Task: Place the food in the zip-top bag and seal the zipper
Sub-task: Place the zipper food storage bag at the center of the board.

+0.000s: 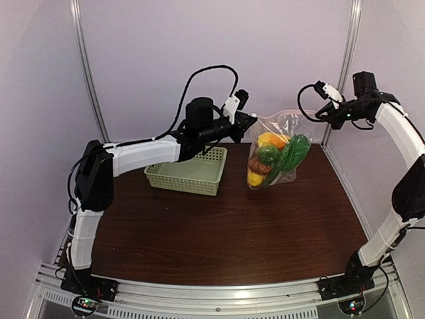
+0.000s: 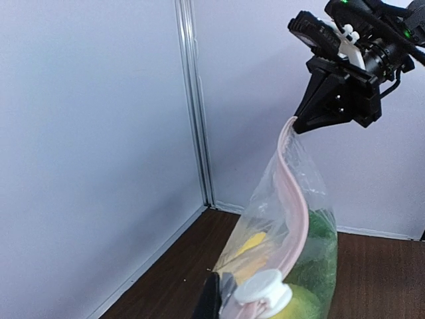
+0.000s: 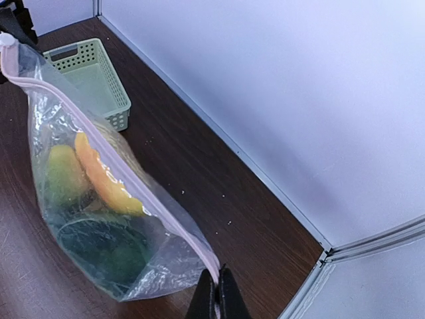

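Observation:
The zip-top bag (image 1: 279,149) hangs above the table's back right, stretched between both grippers. The food (image 1: 272,158) is inside it: yellow and orange pieces and dark green leafy pieces, also seen in the right wrist view (image 3: 99,179). The pink zipper (image 3: 113,156) runs as one thin strip along the top edge. Its white slider (image 2: 262,289) sits at the left end. My left gripper (image 1: 252,121) is shut on the bag's edge right beside the slider (image 2: 229,296). My right gripper (image 3: 217,292) is shut on the zipper's other end, which also shows in the top view (image 1: 317,114).
The pale green slatted basket (image 1: 189,171) stands with nothing in it at back centre-left, just left of the bag. The back wall and its metal posts (image 1: 345,60) are close behind both grippers. Brown table (image 1: 219,232) lies in front.

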Robot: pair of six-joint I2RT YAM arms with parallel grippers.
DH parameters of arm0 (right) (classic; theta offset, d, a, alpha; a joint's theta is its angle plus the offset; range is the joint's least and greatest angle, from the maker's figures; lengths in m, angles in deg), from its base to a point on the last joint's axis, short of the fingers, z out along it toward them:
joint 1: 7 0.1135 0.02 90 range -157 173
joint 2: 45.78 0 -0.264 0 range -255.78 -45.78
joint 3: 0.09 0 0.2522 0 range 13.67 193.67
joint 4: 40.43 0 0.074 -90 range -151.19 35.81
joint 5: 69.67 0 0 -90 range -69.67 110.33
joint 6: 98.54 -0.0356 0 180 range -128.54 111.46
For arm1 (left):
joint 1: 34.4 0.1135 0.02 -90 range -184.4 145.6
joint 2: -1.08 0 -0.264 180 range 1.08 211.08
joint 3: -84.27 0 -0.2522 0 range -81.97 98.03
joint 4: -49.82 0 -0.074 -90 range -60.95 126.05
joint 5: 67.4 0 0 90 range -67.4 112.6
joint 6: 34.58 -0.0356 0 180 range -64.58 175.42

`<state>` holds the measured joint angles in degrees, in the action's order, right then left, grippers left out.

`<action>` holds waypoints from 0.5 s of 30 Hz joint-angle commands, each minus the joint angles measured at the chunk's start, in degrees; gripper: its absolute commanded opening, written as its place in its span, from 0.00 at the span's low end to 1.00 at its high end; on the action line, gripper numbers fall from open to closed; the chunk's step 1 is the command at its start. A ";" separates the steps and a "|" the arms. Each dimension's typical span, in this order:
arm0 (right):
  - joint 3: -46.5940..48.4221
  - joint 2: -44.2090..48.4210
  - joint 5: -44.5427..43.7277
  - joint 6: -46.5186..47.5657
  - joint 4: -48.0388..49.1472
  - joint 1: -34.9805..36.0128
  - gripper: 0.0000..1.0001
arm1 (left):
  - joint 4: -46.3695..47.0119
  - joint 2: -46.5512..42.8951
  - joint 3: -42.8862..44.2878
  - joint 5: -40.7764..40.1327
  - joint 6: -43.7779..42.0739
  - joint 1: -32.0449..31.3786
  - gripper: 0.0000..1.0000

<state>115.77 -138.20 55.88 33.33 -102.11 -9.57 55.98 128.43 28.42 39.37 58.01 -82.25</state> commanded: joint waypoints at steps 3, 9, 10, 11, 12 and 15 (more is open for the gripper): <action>-15.83 13.58 4.43 7.63 5.50 0.33 0.00 | -0.38 -5.26 -6.79 7.80 -2.94 -0.13 0.00; -42.00 25.26 4.94 16.21 1.88 1.73 0.10 | 10.39 -11.80 -31.20 14.35 6.63 -1.21 0.11; -44.37 25.66 5.42 17.08 -0.03 2.18 0.18 | 10.49 -12.70 -33.52 15.03 6.89 -1.60 0.21; -45.97 25.97 5.86 18.08 -2.35 2.29 0.27 | 9.36 -13.57 -35.18 15.44 6.79 -2.02 0.28; -46.63 26.17 6.31 19.46 -5.22 2.30 0.35 | 6.73 -14.65 -36.18 15.60 6.36 -2.37 0.34; -43.31 26.54 8.05 24.85 -16.27 2.28 0.45 | -0.12 -19.05 -37.03 15.94 4.31 -2.93 0.49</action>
<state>69.44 -112.78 60.27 49.75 -104.65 -7.63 58.25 117.43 -8.01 52.33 62.67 -84.57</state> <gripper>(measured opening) 0.381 0.430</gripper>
